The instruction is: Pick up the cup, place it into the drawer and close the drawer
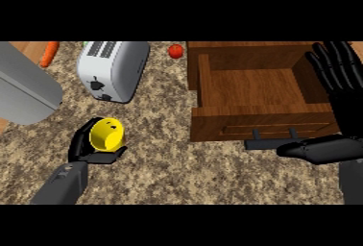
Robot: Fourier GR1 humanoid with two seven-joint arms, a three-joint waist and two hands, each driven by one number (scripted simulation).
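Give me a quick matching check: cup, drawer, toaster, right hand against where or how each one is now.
Things:
1. cup
2. drawer
3. toaster
4. right hand

States:
A. open, nothing inside
B. fingers straight, at the drawer's right side
C. yellow, held in the left hand
D. white, lying left of the drawer

Pairs: 1-C, 2-A, 3-D, 4-B

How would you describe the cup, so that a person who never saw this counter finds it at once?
Start from the open wooden drawer at the right and go left across the speckled counter, below the white toaster. There the left hand curls round the cup. It is the only bright yellow thing.
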